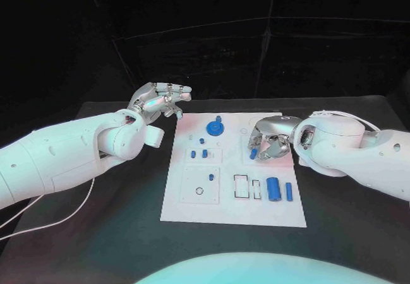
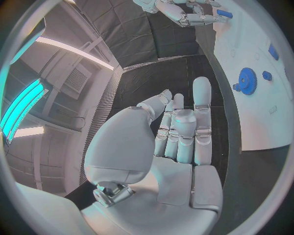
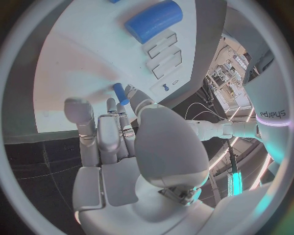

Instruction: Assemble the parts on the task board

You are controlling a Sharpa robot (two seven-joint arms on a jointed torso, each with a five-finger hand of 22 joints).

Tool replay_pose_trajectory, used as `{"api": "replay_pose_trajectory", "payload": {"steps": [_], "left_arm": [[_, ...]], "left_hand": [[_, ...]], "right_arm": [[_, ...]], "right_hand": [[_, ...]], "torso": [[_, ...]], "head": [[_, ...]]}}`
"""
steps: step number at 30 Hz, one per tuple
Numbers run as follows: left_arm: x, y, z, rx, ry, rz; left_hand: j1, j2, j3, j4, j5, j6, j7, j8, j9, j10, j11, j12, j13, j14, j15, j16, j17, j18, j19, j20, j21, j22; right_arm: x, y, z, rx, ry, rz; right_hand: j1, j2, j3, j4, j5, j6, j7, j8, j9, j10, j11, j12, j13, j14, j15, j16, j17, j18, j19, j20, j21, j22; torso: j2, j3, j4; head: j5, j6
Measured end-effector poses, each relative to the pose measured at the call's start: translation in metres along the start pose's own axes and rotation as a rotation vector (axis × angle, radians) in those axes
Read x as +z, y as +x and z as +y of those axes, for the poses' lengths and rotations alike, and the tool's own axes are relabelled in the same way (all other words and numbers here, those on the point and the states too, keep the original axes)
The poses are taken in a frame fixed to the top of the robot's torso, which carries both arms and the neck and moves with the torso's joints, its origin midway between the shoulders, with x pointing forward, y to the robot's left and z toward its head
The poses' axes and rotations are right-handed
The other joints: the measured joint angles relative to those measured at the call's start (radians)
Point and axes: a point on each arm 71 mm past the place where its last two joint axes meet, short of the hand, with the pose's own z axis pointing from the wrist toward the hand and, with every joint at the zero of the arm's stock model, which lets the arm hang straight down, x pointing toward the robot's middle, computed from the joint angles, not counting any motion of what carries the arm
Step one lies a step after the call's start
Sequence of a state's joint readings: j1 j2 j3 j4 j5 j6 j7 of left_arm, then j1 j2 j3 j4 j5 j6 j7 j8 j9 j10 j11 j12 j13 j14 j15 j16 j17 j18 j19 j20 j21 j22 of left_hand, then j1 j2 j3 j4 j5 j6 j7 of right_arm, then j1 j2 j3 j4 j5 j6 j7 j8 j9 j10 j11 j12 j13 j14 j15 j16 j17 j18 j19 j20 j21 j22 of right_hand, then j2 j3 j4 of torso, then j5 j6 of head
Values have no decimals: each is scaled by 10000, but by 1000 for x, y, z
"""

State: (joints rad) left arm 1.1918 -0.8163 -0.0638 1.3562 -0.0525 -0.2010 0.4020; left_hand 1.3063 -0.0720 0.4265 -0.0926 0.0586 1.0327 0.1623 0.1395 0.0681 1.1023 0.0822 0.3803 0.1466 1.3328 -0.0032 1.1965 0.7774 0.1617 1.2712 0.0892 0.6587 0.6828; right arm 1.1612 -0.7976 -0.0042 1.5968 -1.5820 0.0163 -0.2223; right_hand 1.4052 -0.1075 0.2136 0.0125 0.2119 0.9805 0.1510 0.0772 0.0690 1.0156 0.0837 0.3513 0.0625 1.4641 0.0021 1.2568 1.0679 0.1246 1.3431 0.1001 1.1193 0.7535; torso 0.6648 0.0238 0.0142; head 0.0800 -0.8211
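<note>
Head view: right hand (image 1: pixel 271 143) pinching small blue peg (image 1: pixel 254 154) over task board (image 1: pixel 234 211) right of centre; left hand (image 1: pixel 157 100) hovering empty, fingers curled, upper left off board near blue gear (image 1: pixel 216 127).

Left wrist view: white board lying at right with blue parts.

Right wrist view: thin fingertip hold; peg risking slipping or tilting, missing its hole.

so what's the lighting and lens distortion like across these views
Head view: dark room, the white board brightly lit with a teal tint near its front. Left wrist view: fisheye bends the board edge, a ceiling light strip glares. Right wrist view: the big blue cylinder looks stretched near the rim.
</note>
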Motion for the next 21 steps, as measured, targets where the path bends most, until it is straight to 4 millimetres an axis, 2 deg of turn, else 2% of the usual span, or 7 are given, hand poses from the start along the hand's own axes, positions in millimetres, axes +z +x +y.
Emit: {"api": "replay_pose_trajectory", "payload": {"steps": [4, 13, 16, 21], "left_arm": [[0, 0, 0, 1, -1, -1], [0, 0, 0, -1, -5, 5], [0, 0, 0, -2, -6, 8], [0, 0, 0, -4, -7, 12]], "left_hand": [[0, 0, 0, 0, 0, 0, 0, 0, 0, 0, 0, 0, 0, 0, 0, 0, 0, -1, 0, 0, 0, 0], [0, 0, 0, 0, 0, 0, 0, 0, 0, 0, 0, -1, 0, 0, 0, 0, 0, 0, 0, 0, 0, 1], [0, 0, 0, 0, 0, 0, 0, 0, 0, 1, 0, -1, -1, 0, 0, 0, 0, 0, 0, 0, 0, 1], [0, 0, 0, 0, 0, 0, 0, 0, 0, 1, 0, -1, -1, 0, 0, 0, 0, 0, 0, 0, 0, 1]], "right_arm": [[2, 2, 2, -24, -40, 94], [5, 5, 3, -68, -86, 157], [6, 5, 3, -81, -91, 147], [6, 5, 2, -99, -95, -37]], "right_hand": [[99, 99, 271, 16, -98, 246, -28, 41, 9, 357, -34, -172, 0, 26, -43, 0, 8, 0, 123, -57, 140, 206], [79, 158, 729, 130, -163, 654, -28, 154, 19, 852, -103, -496, 2, 26, -42, 180, 199, -1, 280, -72, 348, 564], [56, 215, 938, 140, -260, 863, -60, 236, 31, 1018, -124, -593, 1, 28, -115, 312, 362, -1, 387, -110, 503, 793], [211, 429, 1469, 106, -893, 1207, -160, 314, 30, 1421, -210, -728, 1, 46, -205, 561, 709, 0, 548, -195, 821, 1306]], "torso": [[0, 0, 0], [-1, -5, -1], [-3, -7, -1], [-4, -7, -1]], "head": [[-5, -14], [-11, -28], [-7, -38], [12, -51]]}}
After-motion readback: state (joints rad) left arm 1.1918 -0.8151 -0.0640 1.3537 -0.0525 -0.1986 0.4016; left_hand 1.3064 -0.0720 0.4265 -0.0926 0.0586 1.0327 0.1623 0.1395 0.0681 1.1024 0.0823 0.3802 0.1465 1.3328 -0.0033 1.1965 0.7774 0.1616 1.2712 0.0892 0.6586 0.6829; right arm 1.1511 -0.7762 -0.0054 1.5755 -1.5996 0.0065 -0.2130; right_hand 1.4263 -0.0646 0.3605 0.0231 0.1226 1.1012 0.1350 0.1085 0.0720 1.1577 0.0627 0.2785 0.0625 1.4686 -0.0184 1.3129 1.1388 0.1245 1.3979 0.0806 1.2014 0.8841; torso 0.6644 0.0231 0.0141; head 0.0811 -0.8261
